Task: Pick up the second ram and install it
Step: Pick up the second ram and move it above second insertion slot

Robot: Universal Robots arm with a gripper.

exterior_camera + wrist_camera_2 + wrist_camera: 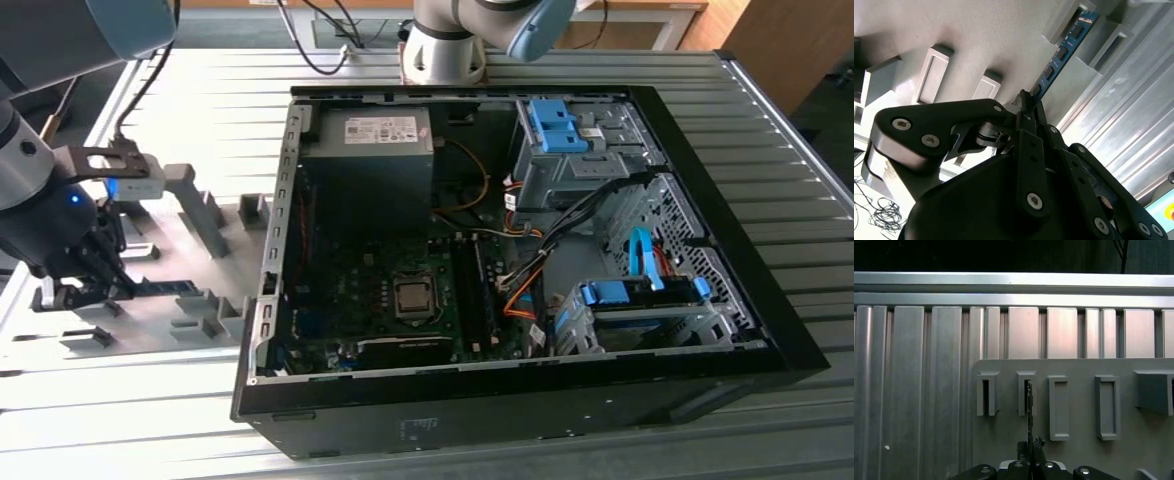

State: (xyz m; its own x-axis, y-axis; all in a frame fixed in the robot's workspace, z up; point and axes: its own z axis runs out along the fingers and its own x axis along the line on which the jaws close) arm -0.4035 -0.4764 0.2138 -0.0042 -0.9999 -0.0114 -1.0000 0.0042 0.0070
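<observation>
The gripper [1028,100] is pinching the middle of the memory stick [1064,47]. The stick is held on edge just above the grey holder [979,40], at the exterior view's left of the computer case [534,425]. Its long axis is level, across the fingertips.
</observation>
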